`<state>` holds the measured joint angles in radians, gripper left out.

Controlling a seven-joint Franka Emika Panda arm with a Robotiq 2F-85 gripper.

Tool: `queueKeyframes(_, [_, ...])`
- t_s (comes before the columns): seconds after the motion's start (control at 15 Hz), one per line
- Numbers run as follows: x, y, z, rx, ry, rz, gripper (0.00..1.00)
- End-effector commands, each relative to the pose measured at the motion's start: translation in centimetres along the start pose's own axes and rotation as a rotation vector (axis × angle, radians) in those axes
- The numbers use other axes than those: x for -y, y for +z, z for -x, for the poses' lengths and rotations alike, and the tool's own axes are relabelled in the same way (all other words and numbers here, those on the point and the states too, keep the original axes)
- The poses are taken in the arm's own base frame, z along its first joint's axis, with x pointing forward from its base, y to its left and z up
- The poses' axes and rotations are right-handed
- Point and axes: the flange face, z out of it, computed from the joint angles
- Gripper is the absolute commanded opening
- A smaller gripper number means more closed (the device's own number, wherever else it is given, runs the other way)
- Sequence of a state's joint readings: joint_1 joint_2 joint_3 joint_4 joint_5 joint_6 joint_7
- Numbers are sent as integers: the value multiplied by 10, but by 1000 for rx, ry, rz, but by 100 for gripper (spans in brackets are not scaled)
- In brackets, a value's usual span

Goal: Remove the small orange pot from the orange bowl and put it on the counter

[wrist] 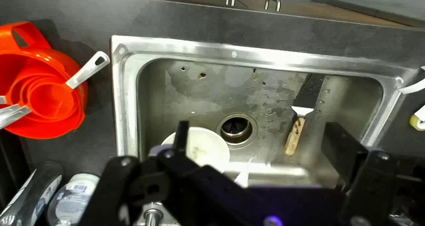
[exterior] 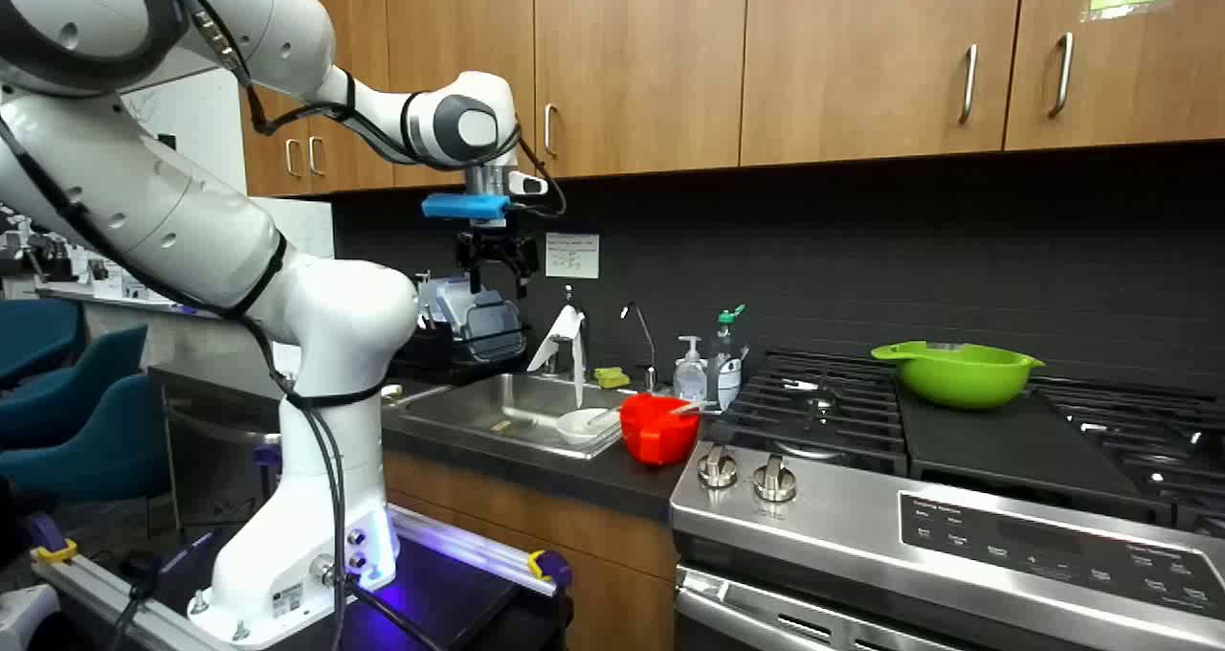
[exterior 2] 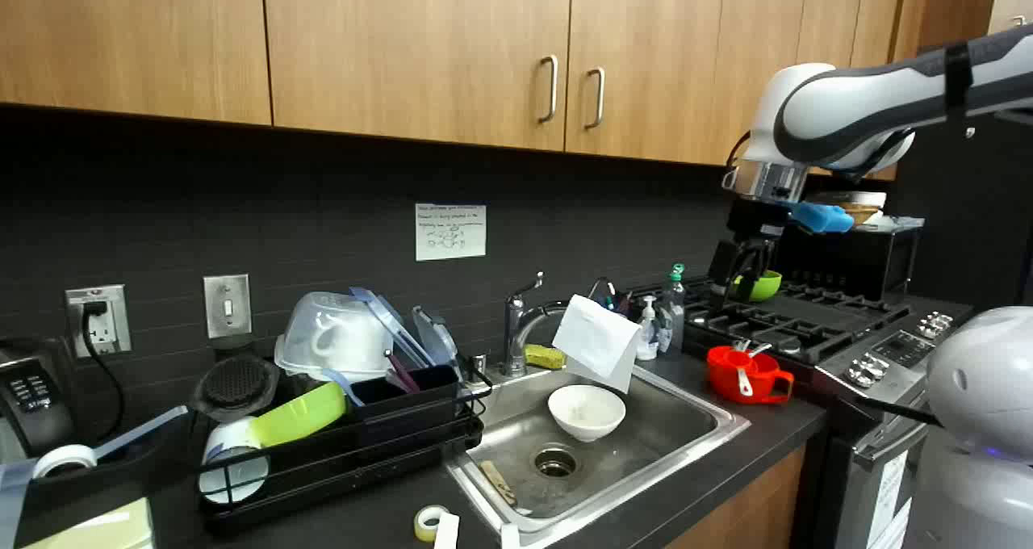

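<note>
In both exterior views the red-orange bowl [exterior: 658, 440] rests on the dark counter [exterior 2: 718, 476], between sink and stove. Its looped handle shows at the left of the wrist view, beside the bowl wall [wrist: 77, 64]. Nested inside are several orange cups with pale metal handles; the uppermost is the small orange pot [wrist: 49, 100], whose handle sticks out over the rim toward the sink. High above the sink, well apart from the bowl, hangs my gripper [exterior: 499, 287]. Seen from the wrist, its fingers [wrist: 182, 136] are spread wide with nothing held between them.
Inside the steel sink [wrist: 232, 51] lie a white bowl [wrist: 212, 146] and a spatula [wrist: 295, 136]. The faucet [exterior 2: 516, 335] and soap bottles [exterior: 691, 375] stand behind. A green bowl [exterior: 962, 378] is on the stove [exterior: 833, 507]. The dish rack [exterior 2: 339, 468] flanks the sink.
</note>
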<state>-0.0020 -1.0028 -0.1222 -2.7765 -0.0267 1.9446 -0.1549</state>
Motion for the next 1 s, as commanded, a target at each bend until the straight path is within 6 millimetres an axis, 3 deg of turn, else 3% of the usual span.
queueKeyframes(0.0, [0, -1, 0, 1, 0, 0, 100])
queueKeyframes(0.27, [15, 11, -18, -21, 42, 4, 100])
queueKeyframes(0.73, [57, 38, -58, -111, 190, -13, 100])
queueKeyframes(0.93, [78, 42, -57, -96, 267, 10, 100])
